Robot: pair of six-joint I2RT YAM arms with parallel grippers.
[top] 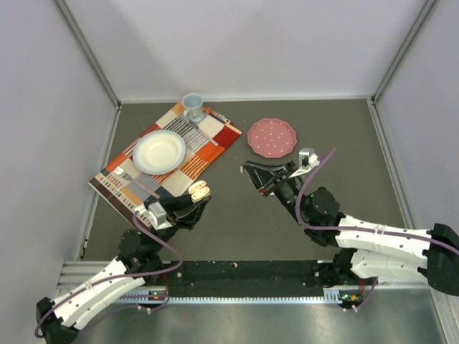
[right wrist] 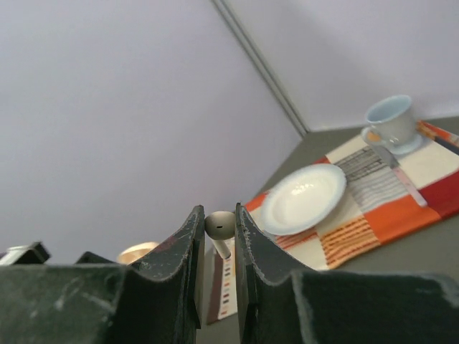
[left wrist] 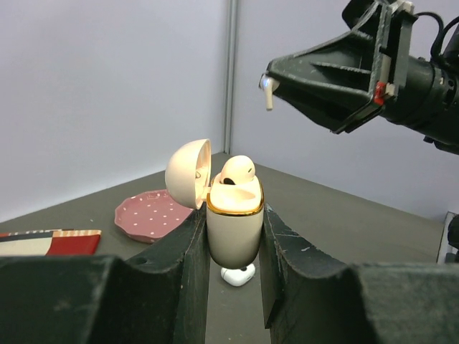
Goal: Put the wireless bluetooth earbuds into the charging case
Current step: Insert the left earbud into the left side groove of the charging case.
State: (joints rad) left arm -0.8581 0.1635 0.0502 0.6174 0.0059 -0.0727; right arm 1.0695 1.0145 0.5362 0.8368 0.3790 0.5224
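Note:
My left gripper is shut on a peach charging case with a gold rim, held upright above the table. Its lid is open, and one pale earbud sits in it. The case also shows in the top view. My right gripper is shut on another whitish earbud, stem pointing down. In the left wrist view this earbud hangs above and to the right of the case, apart from it. A small white piece shows between my left gripper's fingers, below the case.
A patterned placemat at the back left carries a white plate, a pale blue cup and cutlery. A pink dotted plate lies behind the right gripper. Grey walls enclose the table.

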